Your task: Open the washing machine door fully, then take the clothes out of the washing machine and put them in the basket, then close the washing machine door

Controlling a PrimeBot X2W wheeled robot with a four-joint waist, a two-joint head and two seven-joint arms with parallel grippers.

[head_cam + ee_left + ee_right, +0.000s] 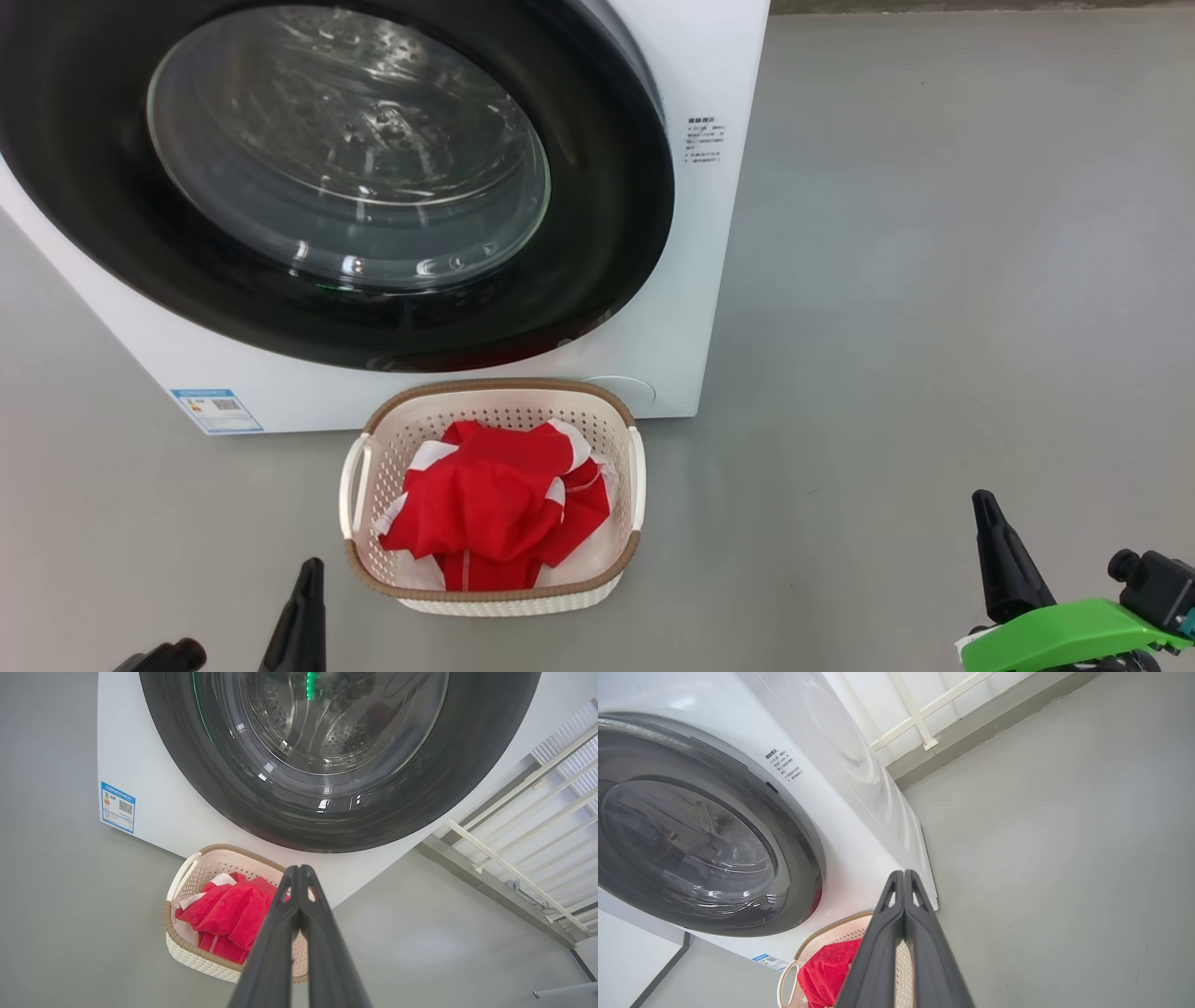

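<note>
On the grey floor (934,327), just in front of the washing machine (719,56), stands the basket (495,385) with the clothes (485,509) heaped inside it. They are red fabric with white trim, covering most of the bottom and lying below the brown rim. The basket's far rim sits just beside the machine's lower front panel, under the washing machine door (607,243). That door lies shut against the white front, and the perforated steel drum shows through the clear glass inside its glossy black rim. A small blue label (217,411) is stuck on the machine's lower front corner, to the left of the basket. The left hand (297,869) hangs near the basket's left side, fingers pressed together and holding nothing. The right hand (904,872) is well apart to the right over bare floor, its fingers likewise pressed tip to tip and empty. A green part (1064,635) sits at its base. White railing (514,858) runs beyond the machine.
</note>
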